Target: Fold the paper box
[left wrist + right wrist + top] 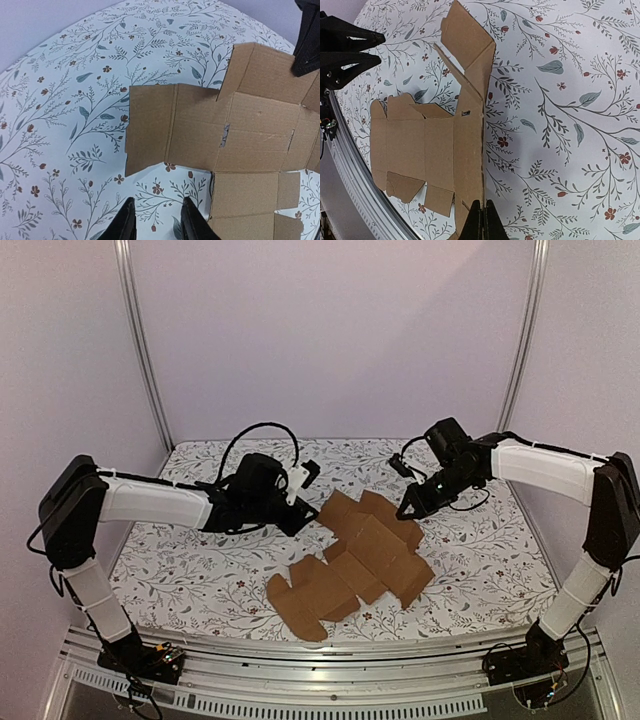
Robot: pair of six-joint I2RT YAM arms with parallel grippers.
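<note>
— Home or lab?
— Lab, surely: a test booth with plain pale walls (pixel 330 340), metal corner posts (pixel 143 350) and a robot arm (pixel 150 502) bolted at each end of a metal rail (pixel 330 660).
— Despite the flowered cloth (pixel 190 570)?
— Only a cover underneath.

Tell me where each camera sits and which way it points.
Top external: high behind the bases, looking down on the table; left arm, right arm show.
Left wrist: above the paper box, looking down; left gripper at bottom edge.
Right wrist: over the paper box's edge, looking down; right gripper at bottom edge.
Shared: all see the paper box.
</note>
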